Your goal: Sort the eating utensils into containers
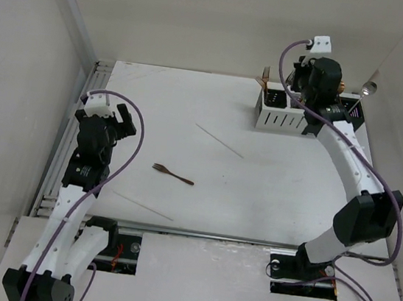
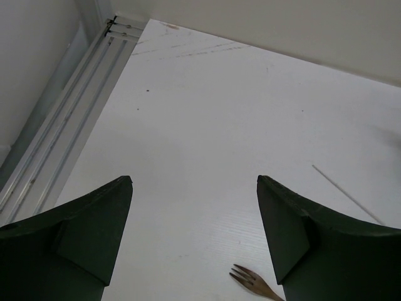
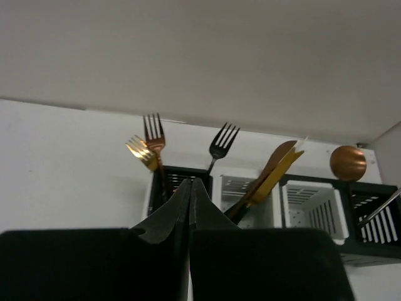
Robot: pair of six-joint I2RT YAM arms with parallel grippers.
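One copper fork (image 1: 172,174) lies flat on the white table, left of the middle; its tines show at the bottom of the left wrist view (image 2: 252,281). My left gripper (image 2: 194,179) is open and empty, above the table to the left of the fork. The row of containers (image 1: 280,118) stands at the back right. In the right wrist view the left black box (image 3: 164,179) holds gold, copper (image 3: 153,130) and black forks, a white box (image 3: 237,188) holds copper and gold knives (image 3: 276,168), and a copper spoon (image 3: 348,163) stands further right. My right gripper (image 3: 190,183) is shut and empty above the boxes.
Metal rails (image 1: 63,155) run along the table's left edge. Walls close in the back and both sides. Two thin pale lines (image 1: 219,140) mark the table top. A silver spoon bowl (image 1: 368,88) sticks up at the far right of the boxes.
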